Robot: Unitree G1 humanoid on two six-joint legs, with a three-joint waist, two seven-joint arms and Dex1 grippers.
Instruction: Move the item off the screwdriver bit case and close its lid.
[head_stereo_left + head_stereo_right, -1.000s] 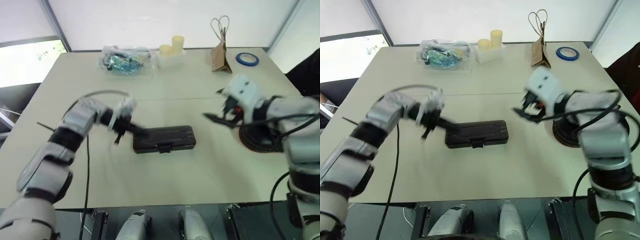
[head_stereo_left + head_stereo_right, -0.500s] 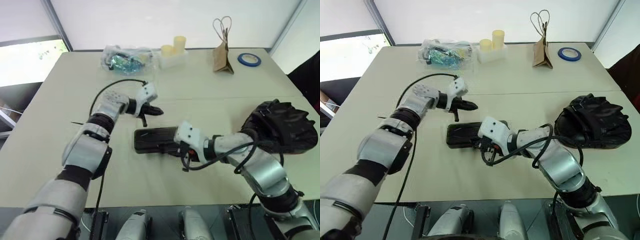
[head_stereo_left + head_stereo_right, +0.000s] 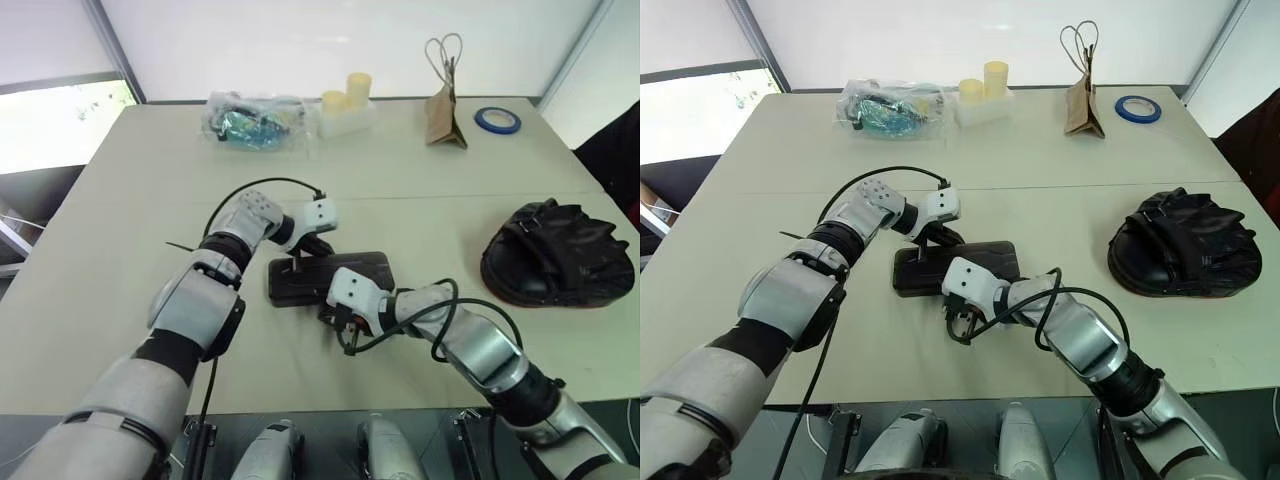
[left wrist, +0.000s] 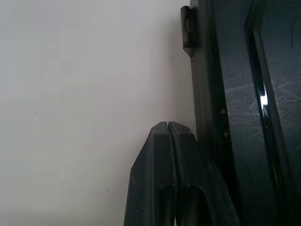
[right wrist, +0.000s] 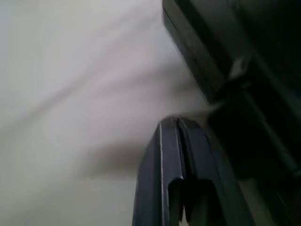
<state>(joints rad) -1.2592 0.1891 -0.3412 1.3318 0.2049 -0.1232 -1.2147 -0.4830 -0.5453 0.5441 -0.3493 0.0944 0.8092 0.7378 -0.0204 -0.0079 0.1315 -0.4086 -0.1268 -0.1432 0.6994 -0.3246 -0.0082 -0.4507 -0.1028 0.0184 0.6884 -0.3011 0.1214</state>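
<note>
The screwdriver bit case (image 3: 328,278) lies flat near the middle of the table (image 3: 120,200), its dark lid (image 3: 345,267) down over the tray. The item (image 3: 558,254), a black padded mitt, rests well apart at the right of the table, so the clearing part looks done and what remains is seating the lid and latch.

The left gripper (image 3: 298,252) has its two fingers pressed together on nothing and sits at the case's far left edge; its wrist view shows the fingertips (image 4: 168,129) just beside the hinge side. The right gripper (image 3: 342,330), likewise pinched closed and empty, hangs at the case's near edge, close to the small latch tab (image 5: 240,68).

To finish well, the right fingertips should likely press straight down on the tab rather than slide along the table, while the left steadies the far edge so the light case does not skate away. Whether the latch has already caught cannot be told.
</note>
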